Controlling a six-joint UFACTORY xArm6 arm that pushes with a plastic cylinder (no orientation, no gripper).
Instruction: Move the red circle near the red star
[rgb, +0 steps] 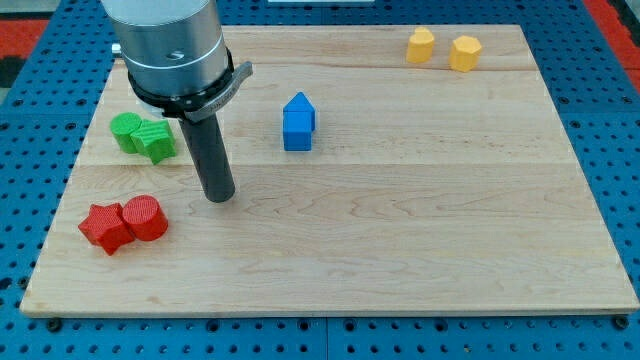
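Note:
The red circle (146, 218) lies near the view's bottom left on the wooden board (400, 220). It touches the red star (105, 227), which is just to its left. My tip (219, 196) rests on the board up and to the right of the red circle, a short gap away from it. The dark rod rises from the tip to the arm's grey cylinder at the view's top left.
Two green blocks (143, 136) sit together at the left, just left of the rod. A blue house-shaped block (298, 122) stands near the top middle. Two yellow blocks (421, 45) (465, 52) sit at the top right.

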